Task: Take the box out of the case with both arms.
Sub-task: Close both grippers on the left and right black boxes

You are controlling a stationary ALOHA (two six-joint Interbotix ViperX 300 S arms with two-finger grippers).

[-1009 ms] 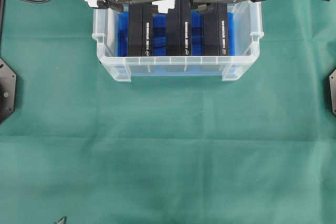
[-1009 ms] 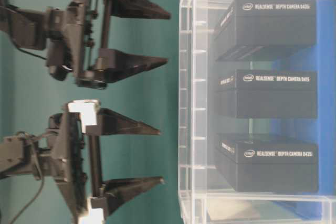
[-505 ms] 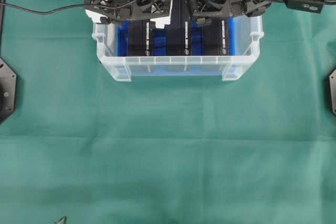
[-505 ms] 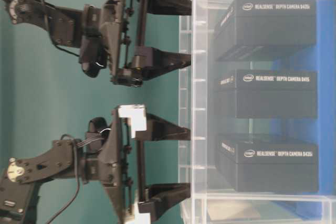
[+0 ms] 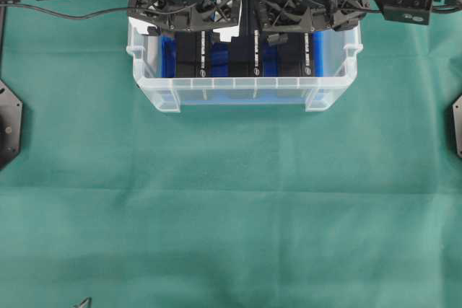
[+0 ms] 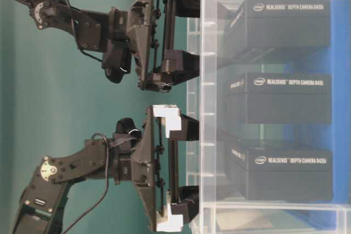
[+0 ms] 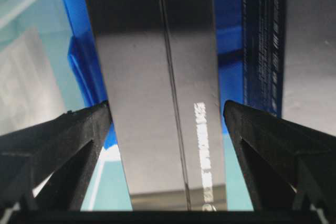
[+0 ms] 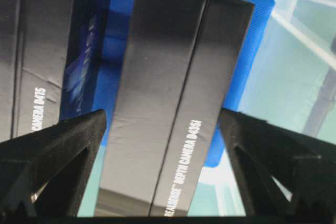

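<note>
The clear case (image 5: 231, 96) with blue lining stands at the far middle of the table and holds three black boxes side by side. My left gripper (image 5: 191, 30) is open over the left box (image 5: 193, 59), with one finger on each side of it. In the left wrist view this box (image 7: 157, 51) runs between the spread fingers (image 7: 58, 145). My right gripper (image 5: 299, 30) is open the same way over the right box (image 5: 296, 55), seen between its fingers (image 8: 273, 150) in the right wrist view as a box (image 8: 173, 51). The middle box (image 5: 244, 59) lies between them, ungripped.
Green cloth (image 5: 231, 207) covers the table in front of the case. In the table-level view both grippers dip past the case rim (image 6: 200, 102). The middle box shows at the edge of each wrist view (image 7: 299, 51) (image 8: 37, 51). Black mounts (image 5: 9, 124) sit at the table's side edges.
Both grippers have lowered from above the case rim to past it, over the outer boxes. Both stayed open. The boxes have not moved.
</note>
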